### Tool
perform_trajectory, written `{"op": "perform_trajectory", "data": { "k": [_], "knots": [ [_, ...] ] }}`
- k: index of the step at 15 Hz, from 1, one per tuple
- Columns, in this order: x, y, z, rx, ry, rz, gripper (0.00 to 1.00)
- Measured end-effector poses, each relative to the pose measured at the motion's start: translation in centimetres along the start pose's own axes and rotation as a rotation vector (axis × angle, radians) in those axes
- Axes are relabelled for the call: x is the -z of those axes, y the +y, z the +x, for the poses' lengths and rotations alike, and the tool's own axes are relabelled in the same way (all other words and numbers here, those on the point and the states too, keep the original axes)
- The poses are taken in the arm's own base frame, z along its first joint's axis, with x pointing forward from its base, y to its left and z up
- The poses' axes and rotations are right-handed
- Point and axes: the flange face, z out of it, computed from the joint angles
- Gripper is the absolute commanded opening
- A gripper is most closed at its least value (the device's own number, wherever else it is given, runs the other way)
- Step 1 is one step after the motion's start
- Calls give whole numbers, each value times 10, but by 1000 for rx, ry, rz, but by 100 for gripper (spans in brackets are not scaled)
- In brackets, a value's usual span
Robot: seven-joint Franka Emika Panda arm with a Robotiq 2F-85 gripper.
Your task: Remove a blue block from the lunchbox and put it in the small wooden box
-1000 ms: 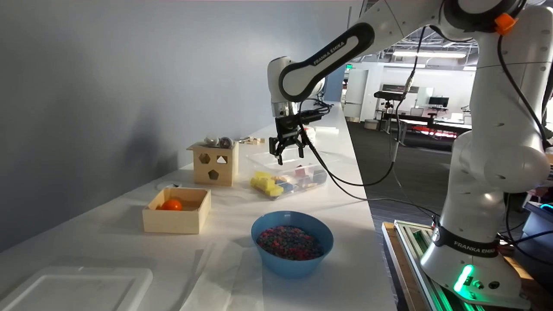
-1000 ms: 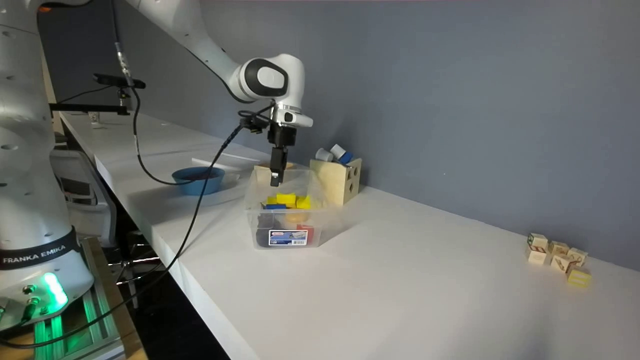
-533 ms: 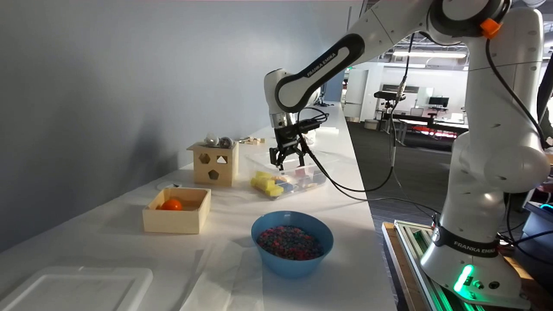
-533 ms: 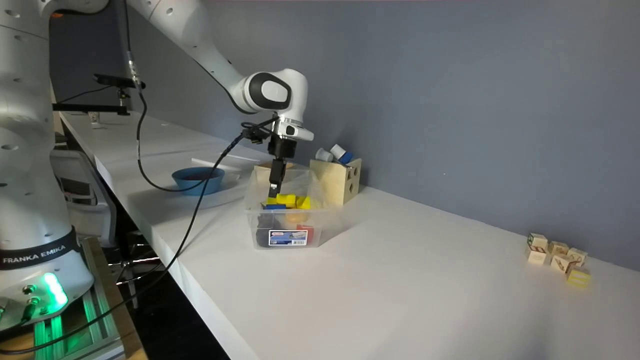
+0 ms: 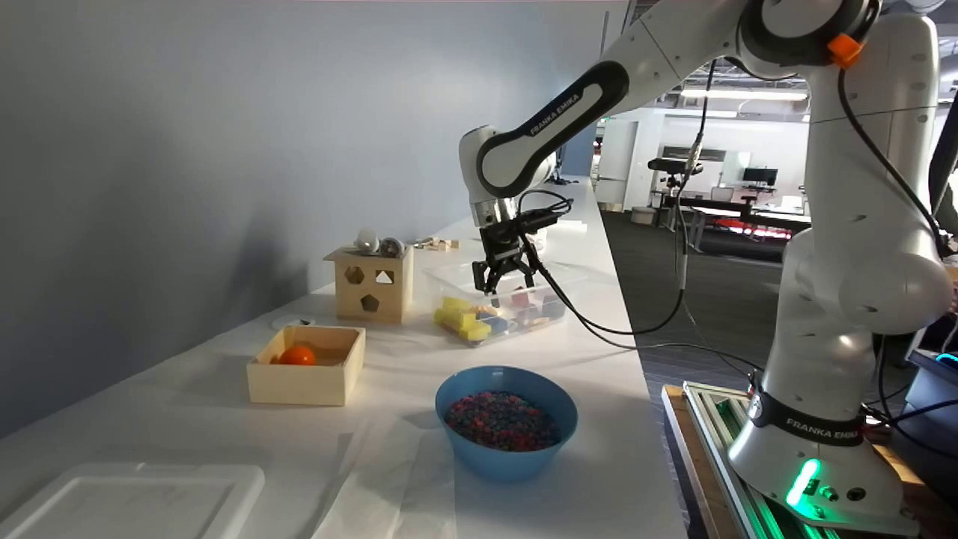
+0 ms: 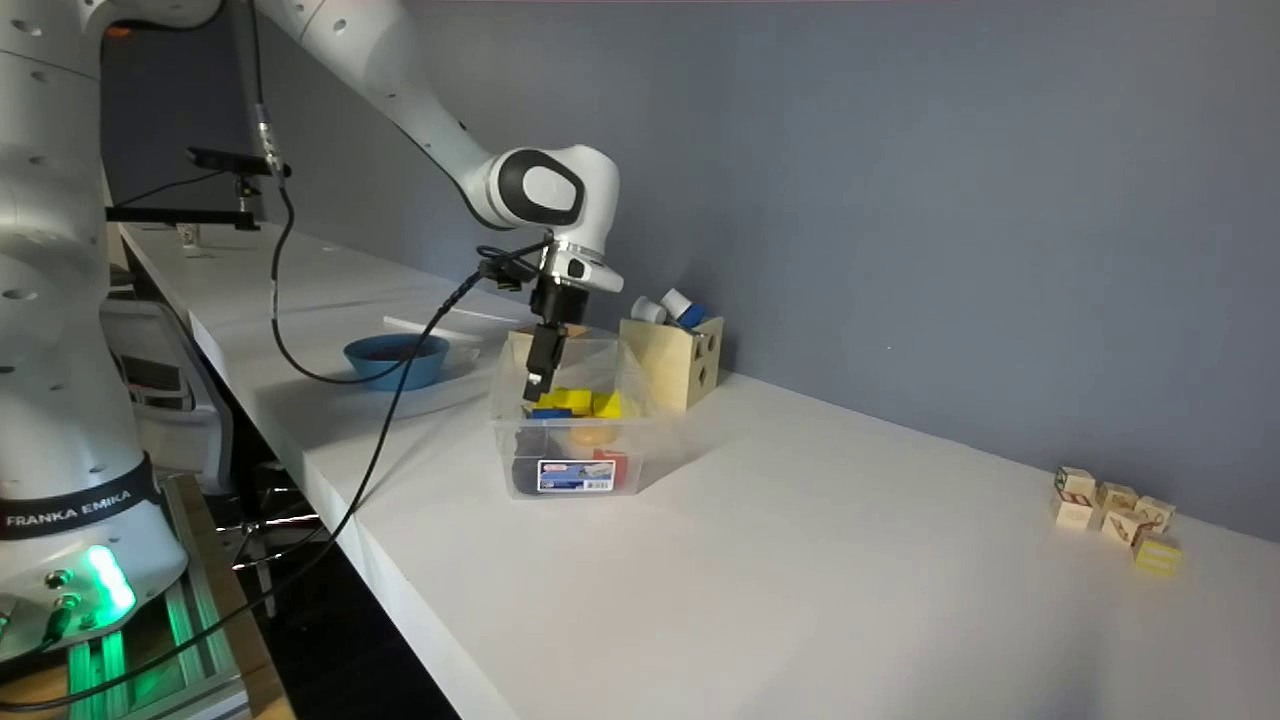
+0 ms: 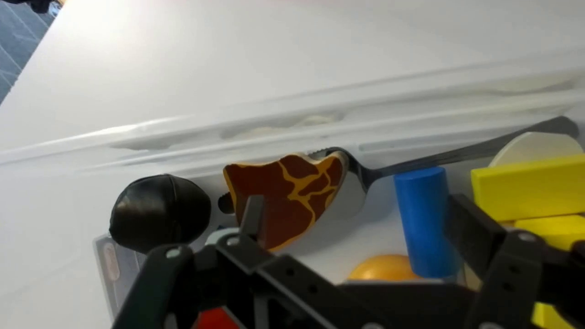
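We have the gripper [image 7: 358, 214] released, its fingers spread wide over the lunchbox [image 6: 505, 440]; we cannot tell how far below the rim the tips reach. In an exterior view we see it tilted, tips pointing between six and seven o'clock.

The blue block [image 7: 425, 224] lies inside the lunchbox. In the wrist view we find it between the fingers, just beside the one at its three o'clock; we cannot tell whether they touch. Things crowd it: yellow blocks [image 7: 525, 187] toward half past two, a white disc [image 7: 539, 146] at two, a dark utensil [image 7: 434, 157] running past its twelve o'clock end, an orange dome [image 7: 384, 268] near half past seven, a steak [image 7: 288, 196] at nine and a black lump [image 7: 160, 212] farther that way. A red thing [image 7: 217, 317] shows at eight, mostly hidden by the gripper.

In an exterior view, taking the lunchbox as our dial's centre, we see the wooden box [image 5: 296, 384] well apart, between eight and nine, with an orange ball [image 5: 298, 355] inside. The holed cube [image 5: 374, 288], small items [image 5: 367, 242] on its roof, stands at nine, close to the straight line between the two containers. We see the bowl [image 5: 498, 466] at six, a white sheet [image 5: 397, 486] at seven and a pale panel [image 5: 142, 501] at eight. A cable [image 5: 546, 275] crosses in front of the lunchbox's three o'clock end. In an exterior view, letter blocks [image 6: 1120, 515] sit just past three, well apart.
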Motion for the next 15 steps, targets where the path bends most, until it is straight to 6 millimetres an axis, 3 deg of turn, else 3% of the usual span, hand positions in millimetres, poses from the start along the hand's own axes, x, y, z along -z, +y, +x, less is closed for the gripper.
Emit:
{"op": "perform_trajectory", "data": {
  "k": [6, 8, 15],
  "knots": [
    [-16, -11, 11, 12, 76, 79, 100],
    [-20, -16, 12, 22, 82, 120, 74],
    [-25, -29, 8, 67, 84, 147, 24]
  ]
}}
